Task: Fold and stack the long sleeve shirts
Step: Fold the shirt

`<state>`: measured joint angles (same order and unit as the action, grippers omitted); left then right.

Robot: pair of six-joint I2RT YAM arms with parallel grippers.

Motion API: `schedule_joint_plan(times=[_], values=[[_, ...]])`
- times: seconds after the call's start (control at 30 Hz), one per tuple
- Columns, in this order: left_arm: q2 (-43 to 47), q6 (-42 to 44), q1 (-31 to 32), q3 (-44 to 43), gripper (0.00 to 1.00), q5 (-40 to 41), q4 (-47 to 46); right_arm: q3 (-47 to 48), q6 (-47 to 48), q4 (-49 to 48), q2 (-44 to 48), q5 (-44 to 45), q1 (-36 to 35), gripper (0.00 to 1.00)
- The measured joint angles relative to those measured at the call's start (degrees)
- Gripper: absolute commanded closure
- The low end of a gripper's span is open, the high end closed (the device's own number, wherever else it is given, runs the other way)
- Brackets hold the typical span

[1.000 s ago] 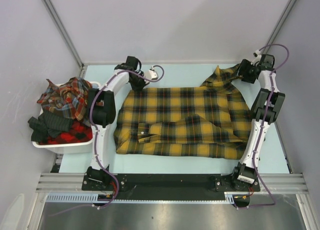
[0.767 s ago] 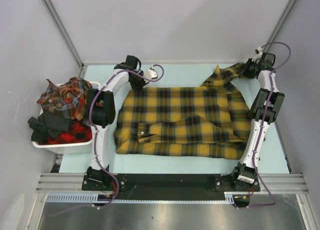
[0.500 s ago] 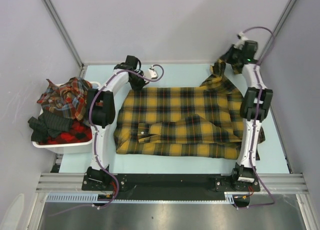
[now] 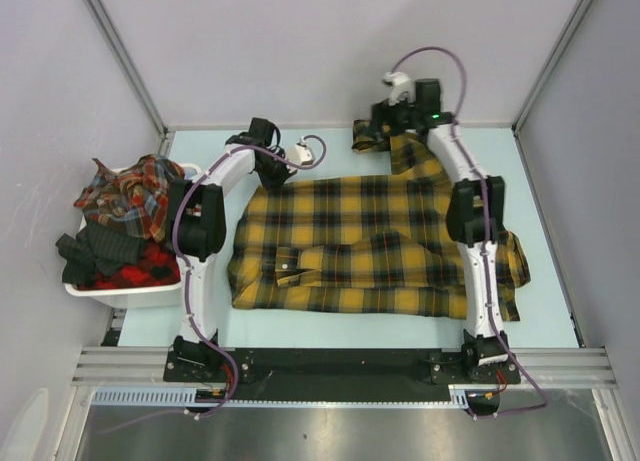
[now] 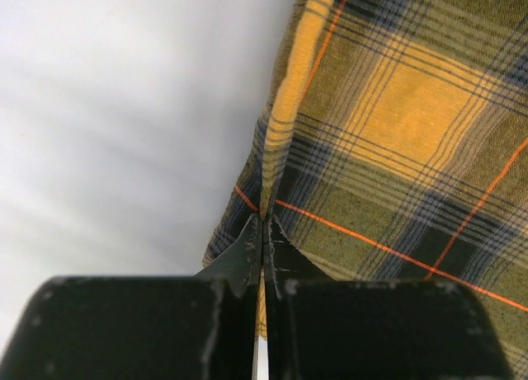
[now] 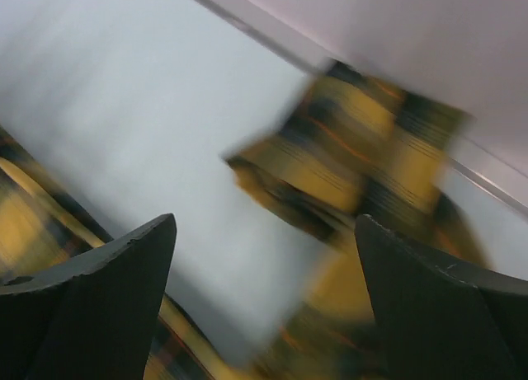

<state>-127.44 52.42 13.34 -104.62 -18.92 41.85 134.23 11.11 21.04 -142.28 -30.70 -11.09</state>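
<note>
The mustard-yellow plaid shirt (image 4: 370,241) lies spread flat over the middle of the pale blue table (image 4: 545,191), collar end toward the right. One sleeve is folded across its body, with the buttoned cuff (image 4: 289,265) near the left hem. The left gripper (image 5: 262,225) is at the shirt's far-left corner, its jaws pressed together on the folded hem, and a thin strip of cloth shows between the fingers (image 5: 243,252). The right arm (image 4: 478,231) stretches up over the shirt's right side and hides a band of the cloth beneath it, while a flap of plaid shows past the arm on its outer side. The right gripper (image 6: 266,223) is at the far edge of the table with its jaws spread wide and nothing between them. The other sleeve (image 4: 405,153) lies bunched just beyond the gripper, blurred in the wrist view. Whether a finger brushes it cannot be told. Off the table's left edge stands a white bin (image 4: 130,297) heaped with red-toned plaid shirts (image 4: 135,196) and a dark ribbed garment (image 4: 95,249), just beside the left arm's elbow. A white cable plug (image 4: 300,153) sits near the left wrist, above the shirt's far edge.
</note>
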Motion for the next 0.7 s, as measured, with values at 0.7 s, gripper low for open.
schedule_joint_plan(times=[0.7], values=[[0.0,-0.4,0.0,0.0,1.0,-0.8,-0.7,2.9,10.3,16.9,-3.1,-5.2,17.5,0.21]])
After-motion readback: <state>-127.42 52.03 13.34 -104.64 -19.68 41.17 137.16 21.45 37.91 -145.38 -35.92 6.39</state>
